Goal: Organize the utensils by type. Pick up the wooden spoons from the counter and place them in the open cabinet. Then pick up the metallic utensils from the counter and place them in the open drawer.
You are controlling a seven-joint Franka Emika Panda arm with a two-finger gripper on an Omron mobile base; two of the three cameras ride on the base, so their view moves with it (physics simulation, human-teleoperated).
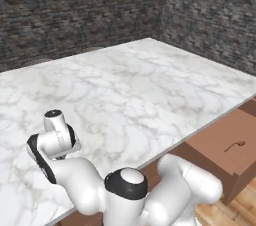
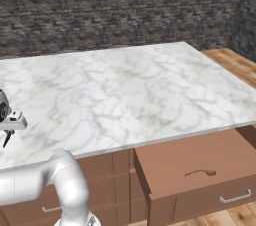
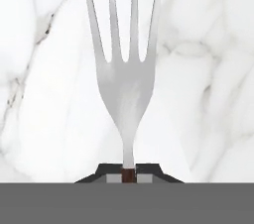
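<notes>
A metallic fork (image 3: 126,84) lies on the white marble counter (image 3: 208,69), its tines pointing to the top of the hand view. My gripper (image 3: 129,174) is shut on the fork's narrow neck, with the dark fingertips (image 3: 111,171) pressed against it from both sides. In the right base view the gripper (image 2: 6,137) hangs low over the counter's left part. In the left base view the hand (image 1: 54,137) points down at the counter's near left part and hides the fork. The wooden spoons and the open cabinet are out of view.
The open drawer (image 2: 165,162) juts out under the counter's front edge at the right, also the drawer (image 1: 215,137) in the left base view; a small curved thing (image 2: 200,172) lies in it. A dark stone wall (image 2: 125,10) stands behind the counter.
</notes>
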